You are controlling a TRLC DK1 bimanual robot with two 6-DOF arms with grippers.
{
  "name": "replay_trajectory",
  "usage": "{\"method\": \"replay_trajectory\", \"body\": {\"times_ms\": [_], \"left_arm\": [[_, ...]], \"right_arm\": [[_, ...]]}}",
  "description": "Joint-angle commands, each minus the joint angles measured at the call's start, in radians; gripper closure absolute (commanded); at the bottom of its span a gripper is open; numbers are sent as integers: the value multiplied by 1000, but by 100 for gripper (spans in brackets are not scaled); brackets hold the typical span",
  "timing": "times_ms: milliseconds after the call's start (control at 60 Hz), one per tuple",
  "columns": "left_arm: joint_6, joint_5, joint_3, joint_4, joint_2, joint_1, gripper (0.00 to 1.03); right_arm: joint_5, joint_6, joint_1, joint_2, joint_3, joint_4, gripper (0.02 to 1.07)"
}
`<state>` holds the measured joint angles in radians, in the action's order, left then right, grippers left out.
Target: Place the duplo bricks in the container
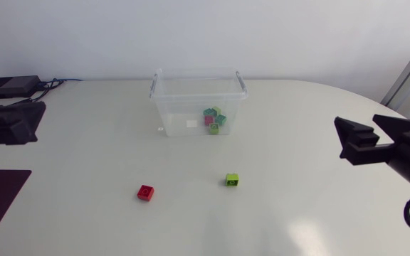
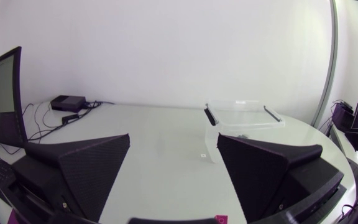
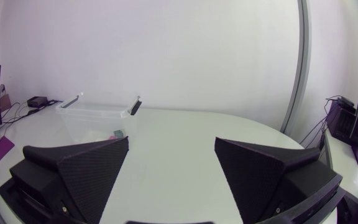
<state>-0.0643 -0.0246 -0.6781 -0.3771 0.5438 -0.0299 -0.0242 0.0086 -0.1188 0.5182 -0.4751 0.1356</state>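
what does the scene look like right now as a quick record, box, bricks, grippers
container: clear container, far side of the table
inside it: small pile of bricks, pink, green, teal
loose: red brick and green brick, apart, in front of the container
left gripper: open, empty
right gripper: open, empty
not yet placed: two bricks

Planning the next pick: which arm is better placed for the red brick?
Left, probably. The red brick lies nearer the left gripper than the right gripper, which is closer to the green brick. Both grippers stand open and empty.
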Motion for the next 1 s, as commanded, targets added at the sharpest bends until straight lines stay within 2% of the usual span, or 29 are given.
{"method": "replay_trajectory", "body": {"times_ms": [0,67,183,300,467,633,717,900,983], "left_arm": [[-49,0,-92,-62,117,-16,6],[-66,0,-161,-146,222,-44,7],[-89,5,-230,-235,361,-71,7],[-89,20,-264,-279,450,-93,7],[-46,115,-340,-378,613,-116,7],[-58,121,-353,-385,726,-192,8],[-46,117,-340,-384,795,-243,7],[-20,100,-331,-382,938,-285,7],[-19,81,-330,-375,995,-297,8]], "right_arm": [[-6,47,-16,72,-77,42,7],[-5,73,-28,138,-143,90,7],[-6,123,-41,212,-223,164,7],[-14,174,-64,284,-287,242,7],[-28,183,-114,390,-370,363,7],[44,205,-122,473,-415,418,7],[129,202,-119,511,-421,438,7],[218,183,-122,629,-451,492,7],[224,188,-133,672,-456,492,7]]}}
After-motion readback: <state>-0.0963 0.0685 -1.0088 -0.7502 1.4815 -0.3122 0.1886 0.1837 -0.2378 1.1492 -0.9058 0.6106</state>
